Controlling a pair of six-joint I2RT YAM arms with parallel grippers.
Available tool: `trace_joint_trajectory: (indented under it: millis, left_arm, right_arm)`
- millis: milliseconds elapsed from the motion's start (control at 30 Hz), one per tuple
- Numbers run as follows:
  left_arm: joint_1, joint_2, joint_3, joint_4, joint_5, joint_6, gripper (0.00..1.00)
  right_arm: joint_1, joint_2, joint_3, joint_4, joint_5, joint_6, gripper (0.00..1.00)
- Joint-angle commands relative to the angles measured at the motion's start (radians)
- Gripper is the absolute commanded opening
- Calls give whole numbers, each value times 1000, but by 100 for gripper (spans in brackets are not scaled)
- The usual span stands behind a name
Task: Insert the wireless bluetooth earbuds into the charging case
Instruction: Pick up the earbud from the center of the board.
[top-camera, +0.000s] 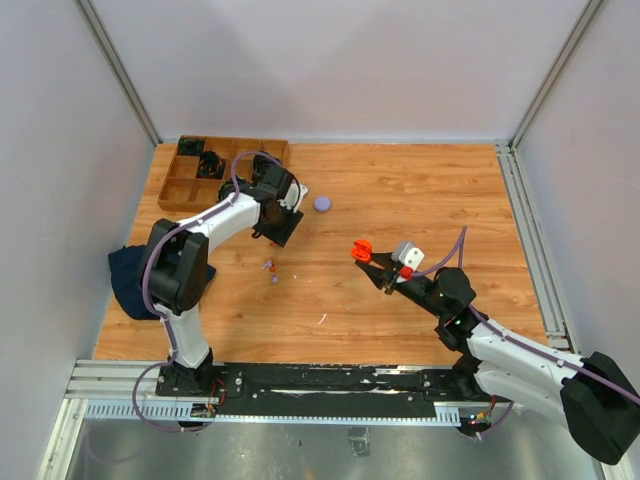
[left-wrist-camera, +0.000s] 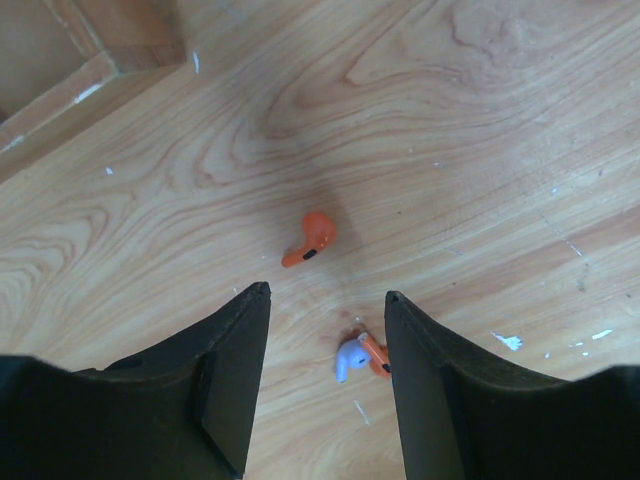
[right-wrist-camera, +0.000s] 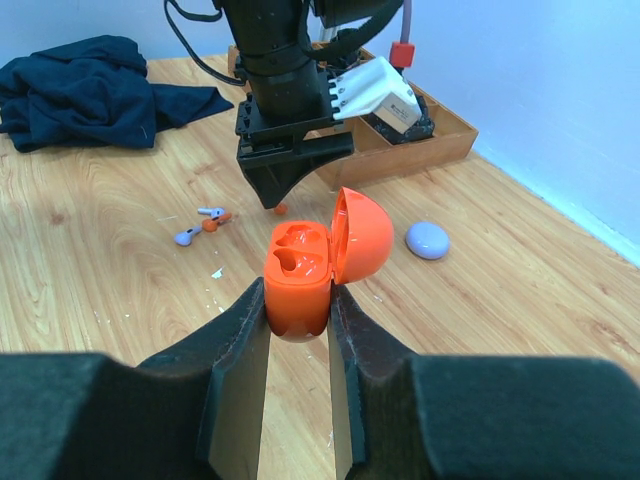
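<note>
My right gripper (right-wrist-camera: 298, 300) is shut on the base of an open orange charging case (right-wrist-camera: 298, 265), held above the table with its lid (right-wrist-camera: 360, 235) hinged back and both sockets empty; it shows in the top view (top-camera: 362, 250) too. My left gripper (left-wrist-camera: 328, 300) is open and hovers over the table (top-camera: 278, 232). An orange earbud (left-wrist-camera: 310, 238) lies just beyond its fingertips. A purple earbud (left-wrist-camera: 350, 358) and a second orange earbud (left-wrist-camera: 375, 352) lie between the fingers, close to the right one. In the top view the loose earbuds (top-camera: 270, 268) lie below the left gripper.
A closed purple case (top-camera: 323, 203) lies right of the left gripper. A brown compartment tray (top-camera: 180, 190) holding dark items stands at the far left. A dark blue cloth (top-camera: 125, 275) lies at the left table edge.
</note>
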Motion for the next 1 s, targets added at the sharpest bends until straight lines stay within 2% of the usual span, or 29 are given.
trace_joint_trajectory:
  millis: [0,367,967]
  left_arm:
    - [24,49,83,-78,38,123,54]
    - [37,177,198,-137,65,222,46]
    - [37,241,200,-151,61,231,32]
  right_arm:
    - [15,-17,-11,14,14,-16,10]
    - [15,-26,-12,4,19,-25,10]
    - [15,-23,-11,0,20,-32,10]
